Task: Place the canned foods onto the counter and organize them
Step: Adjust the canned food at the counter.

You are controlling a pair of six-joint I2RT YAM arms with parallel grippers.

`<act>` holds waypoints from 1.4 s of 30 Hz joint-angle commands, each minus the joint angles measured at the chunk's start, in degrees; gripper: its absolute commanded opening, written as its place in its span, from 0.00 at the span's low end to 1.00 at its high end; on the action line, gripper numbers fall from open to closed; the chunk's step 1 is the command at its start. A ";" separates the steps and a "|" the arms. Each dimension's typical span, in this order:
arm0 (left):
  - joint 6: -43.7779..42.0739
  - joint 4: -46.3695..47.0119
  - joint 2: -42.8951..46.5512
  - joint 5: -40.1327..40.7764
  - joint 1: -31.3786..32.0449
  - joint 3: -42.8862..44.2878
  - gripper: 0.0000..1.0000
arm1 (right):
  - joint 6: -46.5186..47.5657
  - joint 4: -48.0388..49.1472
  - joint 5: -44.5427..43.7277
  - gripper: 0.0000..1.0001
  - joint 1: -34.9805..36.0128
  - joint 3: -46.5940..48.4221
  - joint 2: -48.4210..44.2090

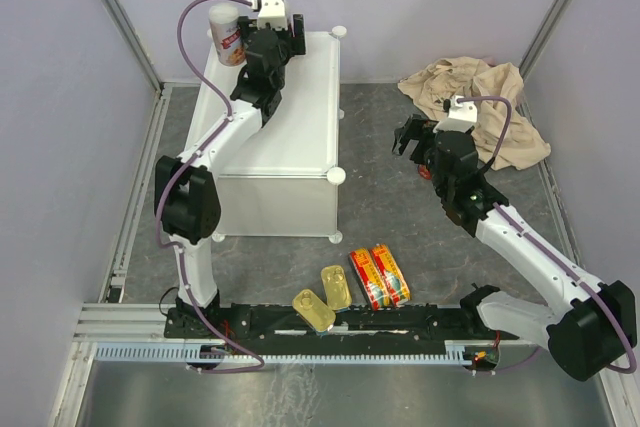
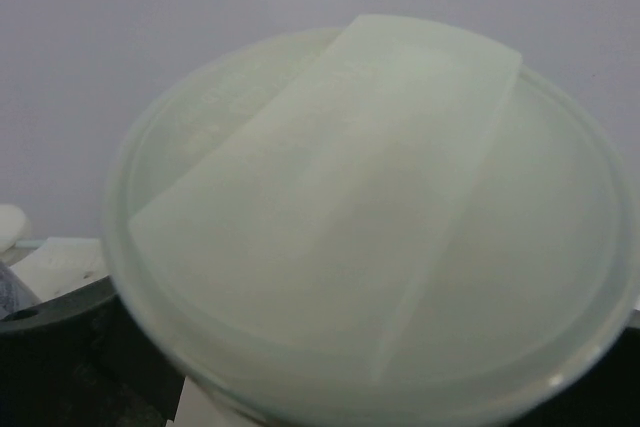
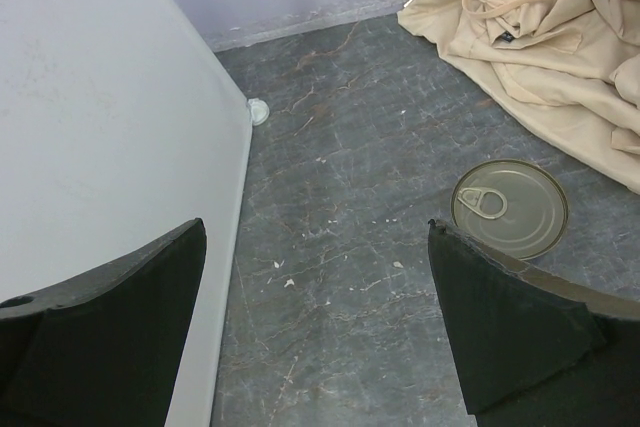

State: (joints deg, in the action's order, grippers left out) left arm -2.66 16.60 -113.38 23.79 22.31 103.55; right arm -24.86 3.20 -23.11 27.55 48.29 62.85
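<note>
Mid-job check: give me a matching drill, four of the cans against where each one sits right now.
Things:
1. white-and-red can
2. gold tins
3. red-yellow tins
4. pull-tab can

Places:
A. on the floor, close to the beige cloth
B. upright on the counter, at its far left corner
C. on the floor, just left of the red-yellow tins
D. on the floor, just right of the gold tins

Pairs: 1-B, 2-C, 3-D, 4-A

left wrist: can lid (image 2: 370, 237) blurred, rim cut off at edges | right wrist: round tin (image 3: 510, 207) partly behind one of the fingers (image 3: 500, 327); cloth (image 3: 550, 37) cut off
</note>
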 commanded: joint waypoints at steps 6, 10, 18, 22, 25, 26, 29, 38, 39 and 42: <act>0.11 1.54 2.95 2.70 -0.42 -0.89 0.96 | -1.15 0.46 0.04 0.99 -0.41 1.20 -1.40; 0.19 2.00 4.23 4.29 -0.47 -2.87 0.96 | -1.33 0.28 0.35 0.99 -0.50 1.10 -1.82; 0.43 3.05 6.44 6.80 -0.41 -5.95 0.96 | -1.76 -0.05 1.03 0.99 -0.56 0.71 -2.73; 0.55 2.87 6.83 6.20 -0.40 -6.06 0.96 | -1.92 -0.29 1.14 0.99 -0.56 0.74 -2.96; 0.90 2.52 7.27 5.66 -0.38 -6.05 0.97 | -1.94 -0.48 1.23 0.99 -0.49 0.83 -2.99; 1.04 2.41 7.48 5.52 -0.37 -6.07 0.97 | -1.94 -0.54 1.23 0.99 -0.49 0.91 -2.93; 1.69 1.92 8.16 5.05 -0.35 -6.31 0.99 | -1.95 -0.79 1.27 0.99 -0.56 0.97 -2.83; 3.83 -0.80 9.70 2.82 -0.29 -6.77 0.99 | -2.15 -1.31 1.58 0.99 -0.52 1.26 -2.51; 4.00 -0.99 9.82 2.64 -0.20 -6.77 0.99 | -2.17 -1.39 1.64 0.99 -0.49 1.31 -2.55; 4.31 -1.76 10.17 2.23 -0.08 -6.82 0.99 | -2.27 -1.71 1.58 0.99 -0.52 1.35 -2.65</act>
State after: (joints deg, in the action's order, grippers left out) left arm -0.71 14.81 -107.11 26.59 22.33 97.10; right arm -26.76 1.19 -21.85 27.24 48.29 61.21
